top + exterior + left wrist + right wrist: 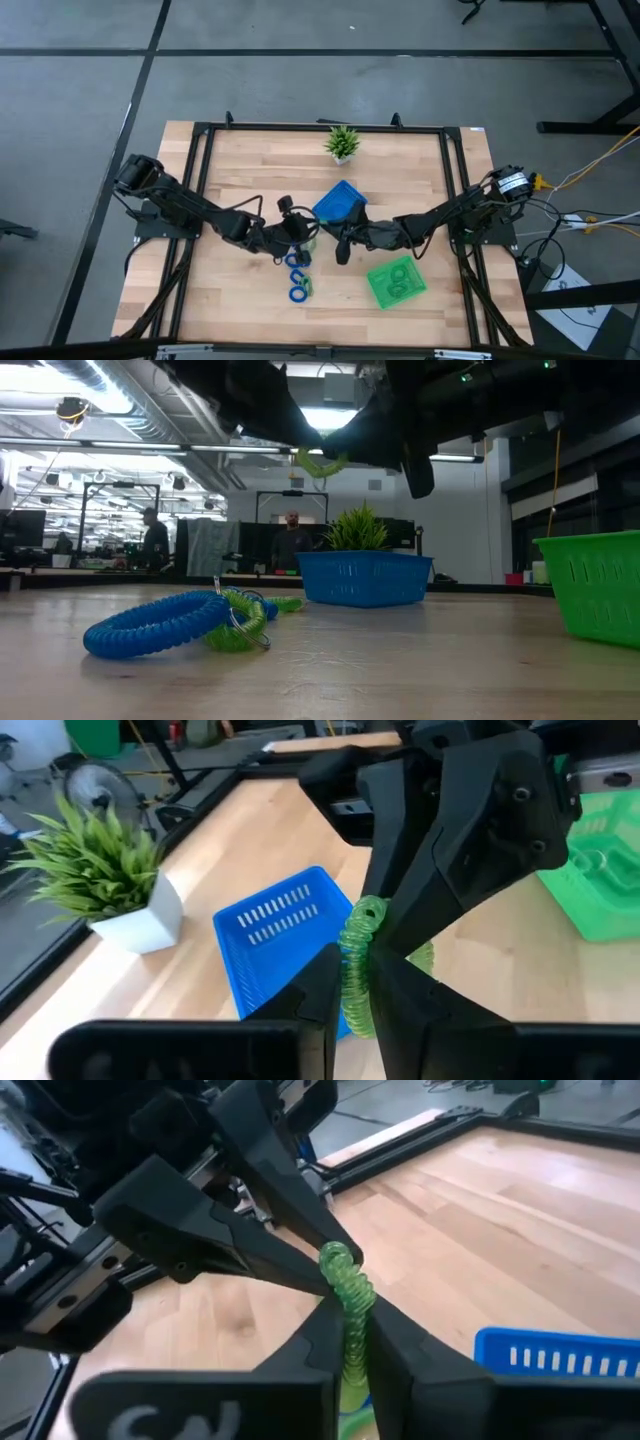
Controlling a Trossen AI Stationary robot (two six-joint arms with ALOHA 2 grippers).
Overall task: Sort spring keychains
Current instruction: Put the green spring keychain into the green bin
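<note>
A light green spring keychain hangs in the air between my two grippers over the middle of the table; it also shows in the low view and the right wrist view. My left gripper and my right gripper meet tip to tip, and both are shut on it. Blue and green spring keychains lie on the table near its front edge, below the grippers; the low view shows a blue one tangled with a green one. My left gripper pinches the green keychain's coil between its two fingers, coming level from the table's left. The keychain is clear of the table. My right gripper pinches the same coil between its two fingers, coming level from the table's right, right beside the left gripper's fingertips.
A blue square tray stands just beyond the grippers. A green square tray holding green keychains stands at the front right. A small potted plant stands at the far edge. A black frame runs around the table.
</note>
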